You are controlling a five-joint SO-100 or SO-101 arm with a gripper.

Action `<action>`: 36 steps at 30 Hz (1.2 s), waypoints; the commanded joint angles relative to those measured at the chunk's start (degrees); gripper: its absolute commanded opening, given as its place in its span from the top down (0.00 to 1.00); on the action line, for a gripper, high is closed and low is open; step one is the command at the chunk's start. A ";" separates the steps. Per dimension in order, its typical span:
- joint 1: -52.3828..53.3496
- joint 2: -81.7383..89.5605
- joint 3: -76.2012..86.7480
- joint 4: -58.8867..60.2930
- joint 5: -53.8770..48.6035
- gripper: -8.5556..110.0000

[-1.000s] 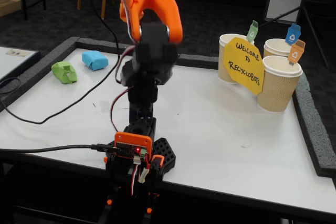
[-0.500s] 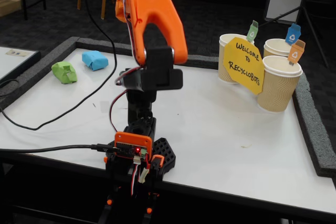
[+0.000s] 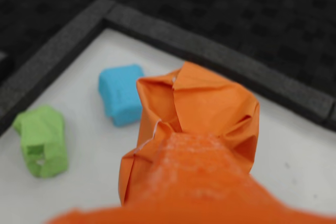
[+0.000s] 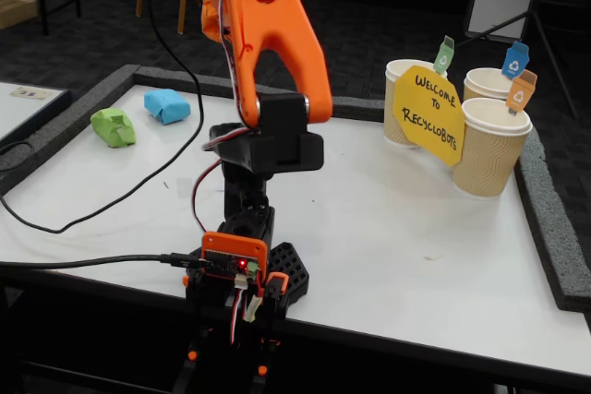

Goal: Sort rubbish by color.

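Wrist view rides on arm, very near, looking down over blurred orange finger toward table corner at 11 o'clock; fixed view stands off table's near edge behind arm base, looking across white table, cups at 2 o'clock; both share green wad, blue wad, foam border

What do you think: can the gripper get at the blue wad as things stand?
Probably not yet: the gripper seems shut on the orange wad. Otherwise the blue wad lies uncovered on the table, apart from the green wad.
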 commanded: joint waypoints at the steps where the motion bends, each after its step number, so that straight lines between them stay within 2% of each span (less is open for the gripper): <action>1: -1.14 2.02 -1.67 0.00 0.35 0.93; 17: 1.32 2.72 -1.67 1.14 0.35 0.93; 24: 7.56 3.25 -1.67 1.85 0.79 0.93; 36: 24.43 3.25 -2.81 1.41 0.79 0.93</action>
